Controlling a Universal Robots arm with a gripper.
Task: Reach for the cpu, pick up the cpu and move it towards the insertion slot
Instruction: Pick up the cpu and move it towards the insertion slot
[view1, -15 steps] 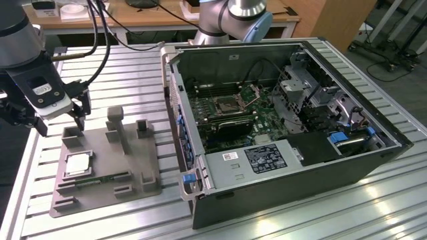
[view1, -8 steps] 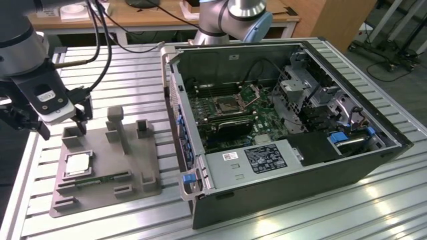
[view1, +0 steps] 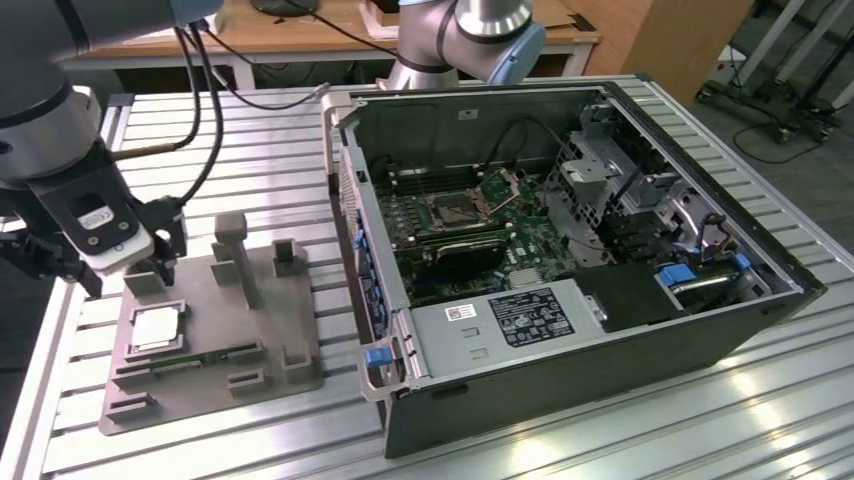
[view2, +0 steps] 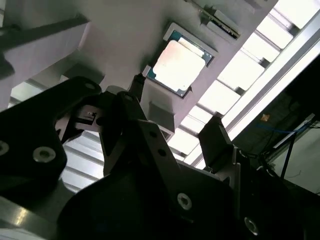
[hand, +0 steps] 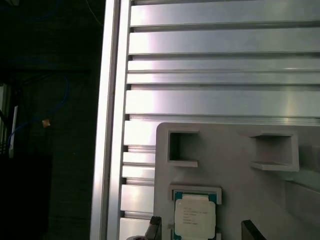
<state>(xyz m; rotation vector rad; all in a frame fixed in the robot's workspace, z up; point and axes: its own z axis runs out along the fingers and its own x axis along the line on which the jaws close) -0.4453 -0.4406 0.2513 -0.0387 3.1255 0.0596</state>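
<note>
Gripper (view1: 124, 272) spread wide and empty at the exterior view's left edge. I hang just over the cpu (view1: 156, 327) without touching it. It lies flat in a grey holder (view1: 287, 362) on the slatted tabletop (view1: 267, 130), lower left. Farther off, mid-frame, the insertion slot (view1: 454, 210) sits inside the open computer case (view1: 534, 400), well apart.

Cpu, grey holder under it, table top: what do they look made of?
The cpu: metal lid, pale matte silver, on a green-edged board. The grey holder: probably plastic, uniform matte grey, blocky walls, no glare. The table: likely aluminium, silver grooved slats with bright reflections.
</note>
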